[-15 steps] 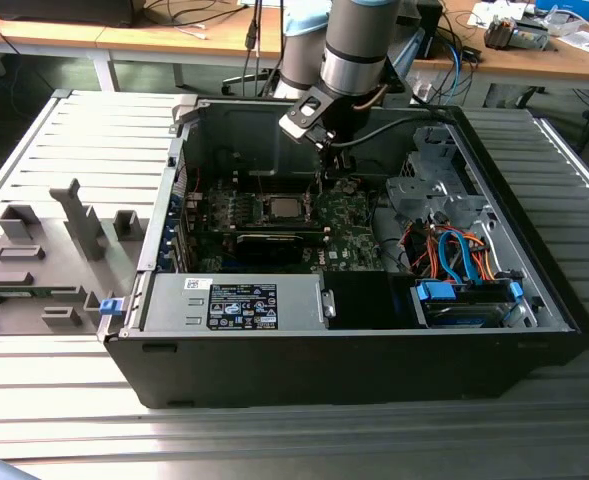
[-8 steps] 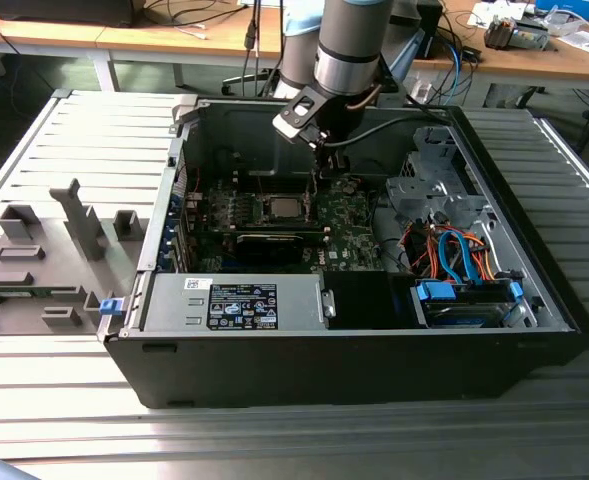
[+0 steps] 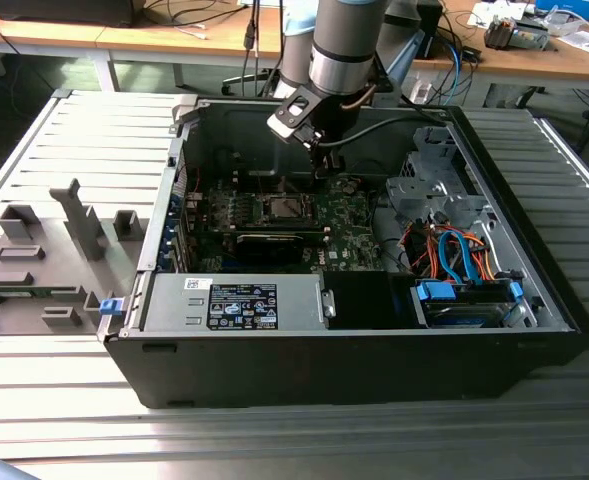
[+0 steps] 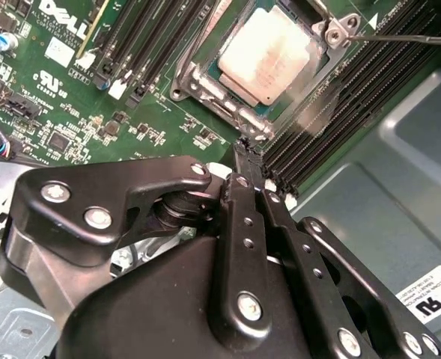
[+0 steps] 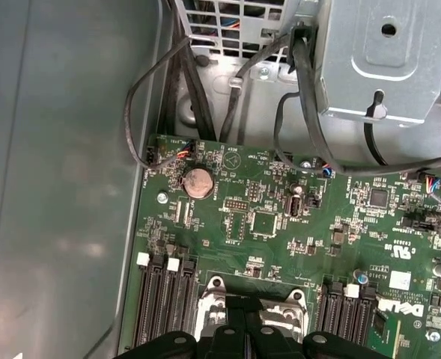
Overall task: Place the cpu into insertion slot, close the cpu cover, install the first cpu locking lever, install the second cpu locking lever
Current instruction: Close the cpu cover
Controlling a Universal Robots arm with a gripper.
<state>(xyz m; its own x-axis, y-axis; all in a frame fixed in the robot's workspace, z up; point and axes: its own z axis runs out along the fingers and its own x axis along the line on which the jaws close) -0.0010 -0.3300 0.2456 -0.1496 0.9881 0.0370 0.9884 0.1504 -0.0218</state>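
Observation:
The cpu (image 4: 265, 54), its silver-grey top up, lies in the insertion slot (image 3: 282, 208) on the green board. The cpu cover (image 4: 205, 82) looks to lie down around the chip's edges. A thin metal locking lever (image 4: 403, 35) runs off from the socket's corner screw; whether it is latched I cannot tell. My gripper (image 4: 244, 153) hangs above the board just beside the socket, fingers pressed together with nothing between them. In the exterior view the gripper (image 3: 326, 165) is over the board, a little toward that view's right of the socket. The first wrist view shows the gripper (image 5: 246, 321) over the socket frame (image 5: 211, 299).
The open black computer case (image 3: 374, 350) walls in the board. Rows of black memory slots (image 4: 332, 97) flank the socket. A grey drive cage (image 5: 385, 60) and black cables (image 5: 302, 112) lie beyond the board, with orange and blue cables (image 3: 454, 255) at the exterior view's right.

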